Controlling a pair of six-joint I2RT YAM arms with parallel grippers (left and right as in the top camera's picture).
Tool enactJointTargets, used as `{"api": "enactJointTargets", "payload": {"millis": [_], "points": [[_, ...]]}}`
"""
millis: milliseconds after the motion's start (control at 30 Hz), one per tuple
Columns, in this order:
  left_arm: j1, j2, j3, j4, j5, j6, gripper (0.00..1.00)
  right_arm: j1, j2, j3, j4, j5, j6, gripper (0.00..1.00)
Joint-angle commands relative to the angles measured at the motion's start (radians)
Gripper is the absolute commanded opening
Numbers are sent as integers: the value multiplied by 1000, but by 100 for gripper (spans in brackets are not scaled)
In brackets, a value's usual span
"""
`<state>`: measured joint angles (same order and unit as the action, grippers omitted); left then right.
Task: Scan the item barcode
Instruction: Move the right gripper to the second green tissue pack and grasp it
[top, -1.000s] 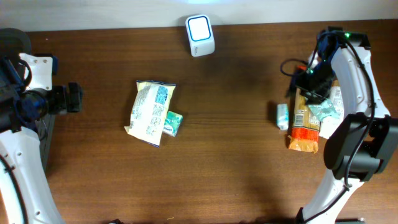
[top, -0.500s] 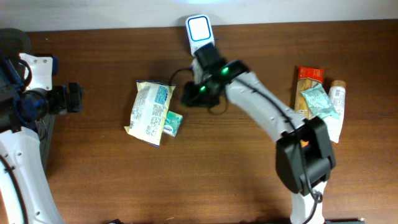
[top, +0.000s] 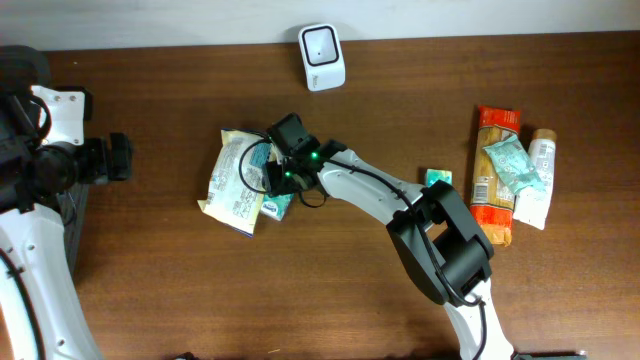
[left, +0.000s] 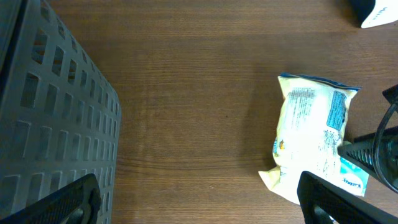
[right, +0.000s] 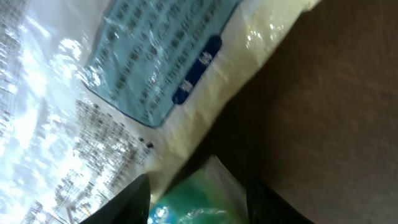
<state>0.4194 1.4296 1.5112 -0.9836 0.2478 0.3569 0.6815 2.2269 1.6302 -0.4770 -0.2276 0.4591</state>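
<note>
The small green packet (top: 275, 207) lies left of centre on the desk (top: 400, 120), against the pale snack bag (top: 235, 180); it looks light, soft and crinkly, best pinched across its narrow sides. The right arm (top: 370, 190) stretches leftward, its right pincer (right: 196, 199) straddling the packet, though I cannot tell whether it grips; the left pincer (left: 199, 199) gapes wide.
</note>
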Motion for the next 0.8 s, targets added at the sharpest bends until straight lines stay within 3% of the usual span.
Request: {"api": "enactJointTargets", "payload": {"millis": [0, 100, 200, 433, 467, 533, 600, 767], "points": [[3, -5, 11, 2, 10, 15, 99, -33, -9, 1, -90, 11, -10, 48], [3, -5, 11, 2, 11, 15, 99, -76, -23, 63, -279, 11, -40, 48], [3, -5, 11, 2, 11, 15, 99, -102, -29, 132, -534, 12, -181, 48], [3, -5, 11, 2, 10, 15, 99, -105, -29, 233, -760, 11, -246, 47], [3, -5, 11, 2, 11, 15, 99, -97, -29, 264, -792, -13, -246, 33], [3, -5, 11, 2, 11, 15, 99, -71, -29, 270, -831, -40, -262, 20], [3, -5, 11, 2, 11, 15, 99, -39, -26, 252, -882, 6, -268, 14], [3, -5, 11, 2, 11, 15, 99, 0, -26, 139, -902, 47, -268, 13]]}}
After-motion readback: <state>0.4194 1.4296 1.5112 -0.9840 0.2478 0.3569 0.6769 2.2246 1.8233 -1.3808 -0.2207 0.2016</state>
